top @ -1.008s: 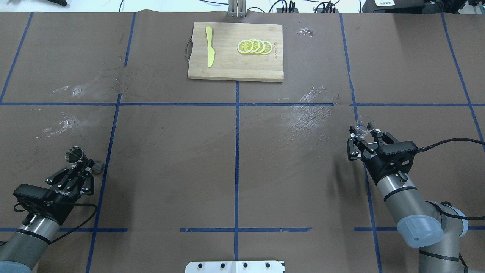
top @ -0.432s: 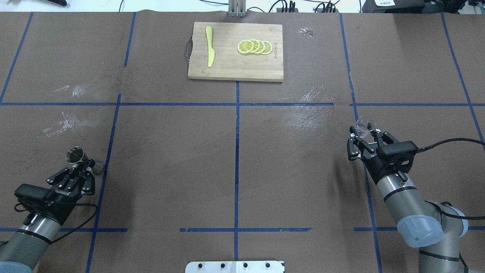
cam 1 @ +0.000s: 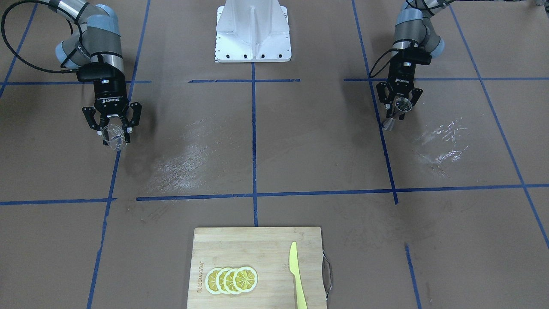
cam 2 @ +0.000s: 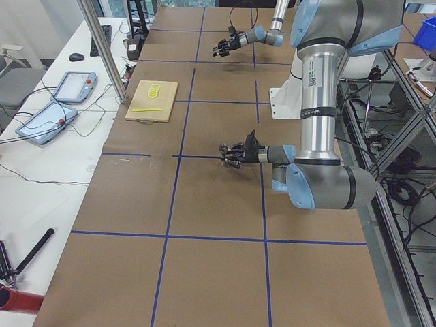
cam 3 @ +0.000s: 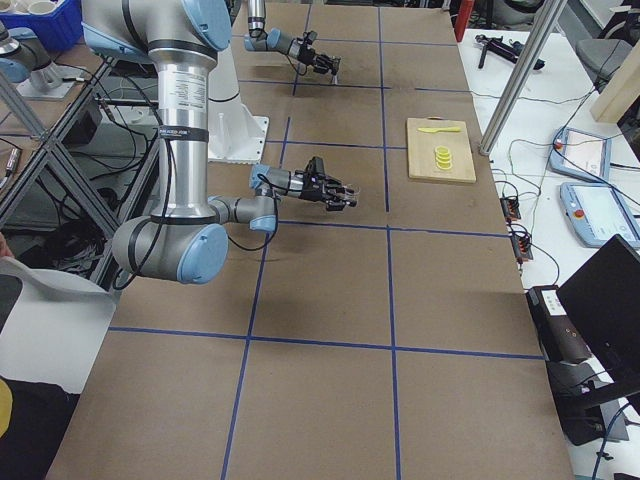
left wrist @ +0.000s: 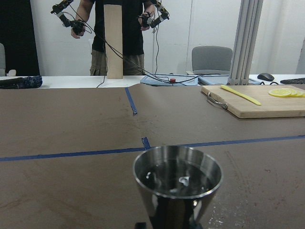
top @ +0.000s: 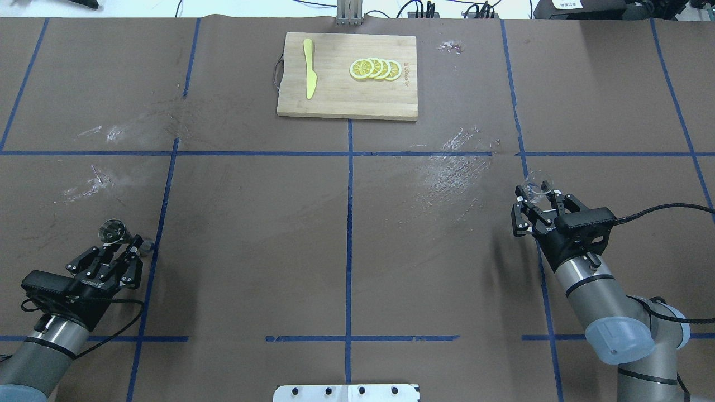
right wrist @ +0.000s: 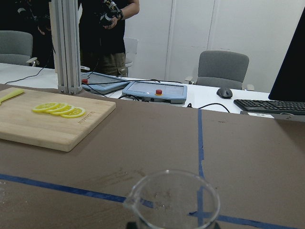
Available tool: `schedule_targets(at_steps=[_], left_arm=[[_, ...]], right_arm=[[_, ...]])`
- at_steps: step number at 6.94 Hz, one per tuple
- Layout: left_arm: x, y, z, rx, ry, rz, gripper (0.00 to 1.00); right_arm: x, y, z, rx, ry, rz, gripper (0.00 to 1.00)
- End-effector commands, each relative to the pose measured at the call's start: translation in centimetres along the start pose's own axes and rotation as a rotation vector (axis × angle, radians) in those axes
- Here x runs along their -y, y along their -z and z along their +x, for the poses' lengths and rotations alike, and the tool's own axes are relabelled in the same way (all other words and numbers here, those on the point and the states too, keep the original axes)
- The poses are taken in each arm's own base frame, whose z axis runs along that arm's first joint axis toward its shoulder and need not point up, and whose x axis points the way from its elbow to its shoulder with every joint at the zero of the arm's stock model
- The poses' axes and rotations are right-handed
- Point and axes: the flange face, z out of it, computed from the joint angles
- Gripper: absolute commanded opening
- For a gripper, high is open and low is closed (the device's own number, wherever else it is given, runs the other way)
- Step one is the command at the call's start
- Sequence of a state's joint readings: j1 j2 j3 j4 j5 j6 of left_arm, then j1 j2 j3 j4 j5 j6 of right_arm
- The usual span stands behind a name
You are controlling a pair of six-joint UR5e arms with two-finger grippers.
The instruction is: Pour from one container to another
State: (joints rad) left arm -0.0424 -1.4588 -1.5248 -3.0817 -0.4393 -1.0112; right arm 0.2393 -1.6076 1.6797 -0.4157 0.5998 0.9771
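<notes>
Firmly, the right gripper (top: pixel 535 196) was closed on the clear cup (top: pixel 539 184) at the robot's far right. The left gripper (top: pixel 124 247) was opening around the metal jigger (top: pixel 111 230) at its waist, well apart. Any early tilt would likely spill onto the table (top: pixel 251 223), and the jigger's narrow mouth left little margin.

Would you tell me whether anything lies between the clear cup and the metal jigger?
Nothing visible does. Only open table separates the clear cup in the right gripper from the metal jigger in the left gripper; the cutting board lies farther away, off that line.
</notes>
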Motion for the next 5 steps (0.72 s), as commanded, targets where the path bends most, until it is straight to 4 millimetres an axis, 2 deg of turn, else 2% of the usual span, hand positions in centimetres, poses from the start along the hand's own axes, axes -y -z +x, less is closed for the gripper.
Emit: schedule_targets(at_steps=[1, 3, 5], left_arm=[[0.2, 0.0, 0.1, -0.003, 0.024, 0.007, 1.00], [1.1, 0.1, 0.2, 0.014, 0.037, 0.045, 1.00], [3.6, 0.4, 1.4, 0.022, 0.091, 0.101, 1.00]], right_arm=[[0.0, 0.0, -0.1, 0.001, -0.001, 0.000, 0.00], [0.1, 0.0, -0.1, 0.001, -0.001, 0.001, 0.00], [0.1, 0.0, -0.1, 0.000, -0.003, 0.002, 0.00]])
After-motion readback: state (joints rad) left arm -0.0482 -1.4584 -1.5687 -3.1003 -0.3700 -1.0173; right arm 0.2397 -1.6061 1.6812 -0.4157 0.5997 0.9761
